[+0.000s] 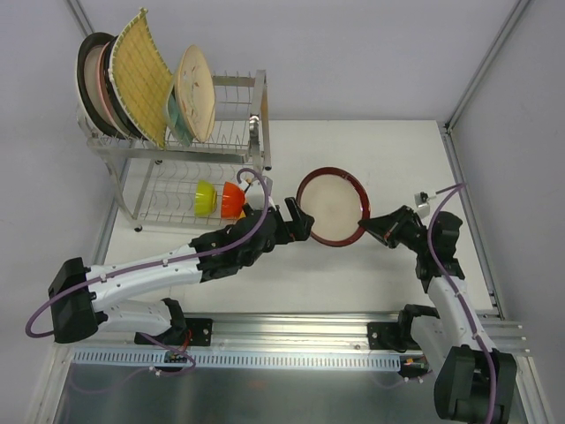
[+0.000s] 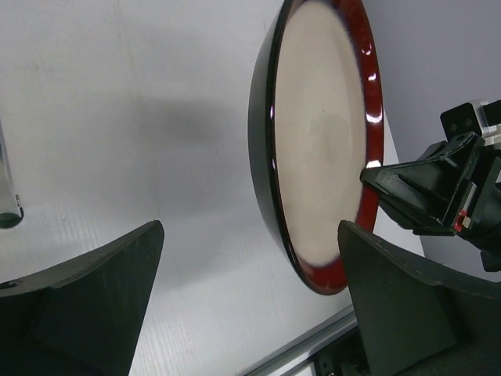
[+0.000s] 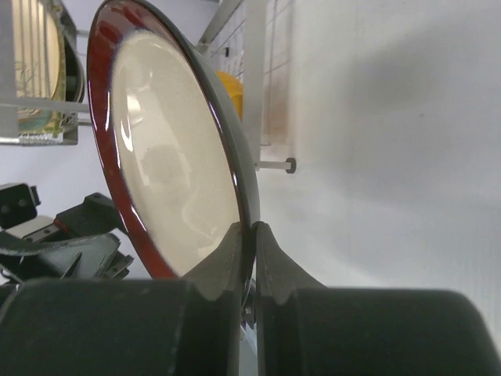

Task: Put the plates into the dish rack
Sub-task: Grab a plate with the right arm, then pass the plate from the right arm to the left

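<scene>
Right claw [image 3: 252,235] pinches the red-rimmed plate [image 1: 333,208] at its right rim, tilted above the worktop [image 1: 388,159]. Left claw [image 2: 250,235] spread wide at the plate's left rim. Rack [image 1: 261,115] stands near, apart from the plate.

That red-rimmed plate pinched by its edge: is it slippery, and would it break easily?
Probably slippery: the red-rimmed plate shows bright glare along its glossy rim, and the right hand grips only a thin edge. Likely stiff, since it shows no sag held from one side. It looks glazed or lacquered, so a drop might chip it.
</scene>
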Controlling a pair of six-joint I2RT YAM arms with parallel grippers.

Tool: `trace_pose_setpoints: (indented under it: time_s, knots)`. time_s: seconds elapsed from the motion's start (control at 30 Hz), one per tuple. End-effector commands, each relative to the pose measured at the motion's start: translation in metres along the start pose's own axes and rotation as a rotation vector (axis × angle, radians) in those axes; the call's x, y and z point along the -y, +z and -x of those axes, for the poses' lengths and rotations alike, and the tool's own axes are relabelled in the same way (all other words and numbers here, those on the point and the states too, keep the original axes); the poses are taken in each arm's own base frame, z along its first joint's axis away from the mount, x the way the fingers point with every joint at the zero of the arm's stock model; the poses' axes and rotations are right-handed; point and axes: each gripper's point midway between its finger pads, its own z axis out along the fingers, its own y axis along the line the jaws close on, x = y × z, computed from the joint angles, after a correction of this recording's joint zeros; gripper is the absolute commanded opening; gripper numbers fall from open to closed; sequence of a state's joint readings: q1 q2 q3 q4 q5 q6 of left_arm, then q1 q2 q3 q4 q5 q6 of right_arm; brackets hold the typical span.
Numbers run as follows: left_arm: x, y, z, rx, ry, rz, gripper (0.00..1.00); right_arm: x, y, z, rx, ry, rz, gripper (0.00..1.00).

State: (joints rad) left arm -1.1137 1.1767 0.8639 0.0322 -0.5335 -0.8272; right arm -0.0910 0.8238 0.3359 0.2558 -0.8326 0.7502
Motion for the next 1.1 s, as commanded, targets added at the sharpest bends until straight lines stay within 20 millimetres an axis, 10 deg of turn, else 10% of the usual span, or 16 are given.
trace_pose_setpoints:
  time_s: [0.0,1.07]
  knots:
    - [0.027,0.0,0.02,0.059,-0.061,-0.061,0.94,-0.07,-0.012,-0.004,-0.053,-0.151,0.244,0.0]
    - [0.048,-0.01,0.026,0.082,-0.112,-0.154,0.2,-0.07,-0.009,-0.024,-0.124,-0.224,0.263,0.0]
